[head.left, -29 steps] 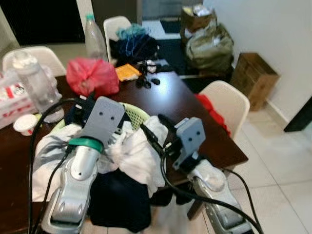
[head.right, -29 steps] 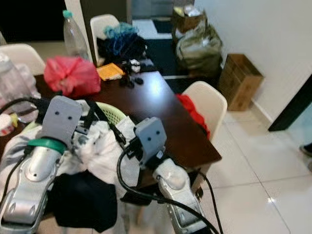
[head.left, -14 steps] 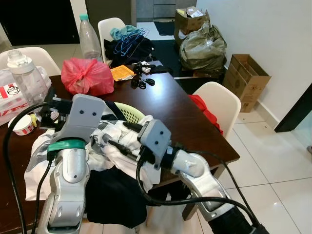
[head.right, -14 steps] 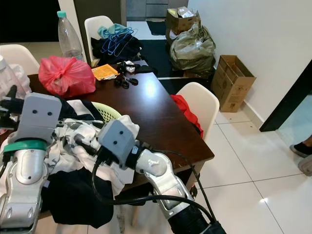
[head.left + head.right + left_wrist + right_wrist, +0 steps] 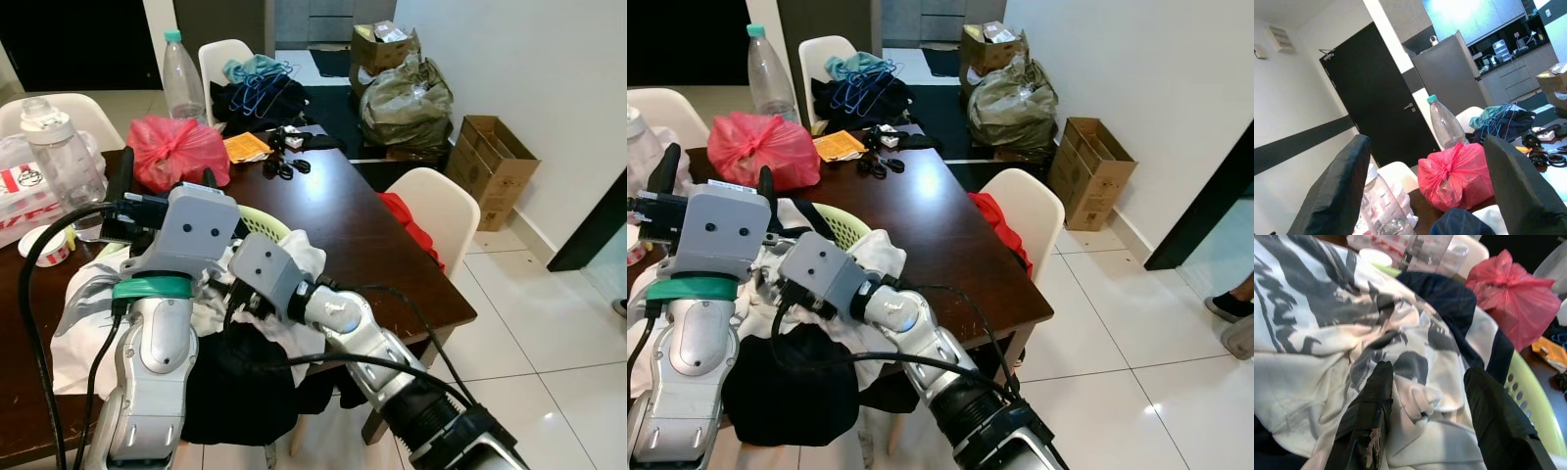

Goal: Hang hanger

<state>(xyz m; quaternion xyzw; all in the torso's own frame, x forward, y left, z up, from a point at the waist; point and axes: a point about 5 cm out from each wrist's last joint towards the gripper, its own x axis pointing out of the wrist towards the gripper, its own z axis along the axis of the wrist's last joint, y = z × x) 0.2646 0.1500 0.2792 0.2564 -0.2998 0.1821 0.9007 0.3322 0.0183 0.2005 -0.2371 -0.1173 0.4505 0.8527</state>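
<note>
Blue wire hangers [image 5: 261, 77] lie on a heap of dark clothes on the far chair; they also show in the left wrist view as hangers [image 5: 1497, 119]. My left gripper [image 5: 1425, 188] is open and held up above the table's near left, its fingers [image 5: 120, 176] pointing at the red bag and bottle. My right gripper [image 5: 1425, 416] is open, its fingers [image 5: 1371, 411] low over a white-and-black patterned garment [image 5: 1327, 333] in the green laundry basket [image 5: 263, 223]. The right arm [image 5: 333, 313] reaches leftward across the pile. Nothing is held.
The dark wooden table [image 5: 343, 211] carries a red bag [image 5: 174, 152], plastic bottles [image 5: 182, 73], a jug [image 5: 61, 157] and small clutter. A black garment [image 5: 235, 382] hangs off the near edge. A white chair [image 5: 441, 211], a cardboard box [image 5: 495, 157] and sacks [image 5: 407, 93] stand right.
The right arm has swung left, carrying its gripper over the laundry in the basket. The left gripper now points higher, toward the bottle and bag. The head view shifted slightly.
</note>
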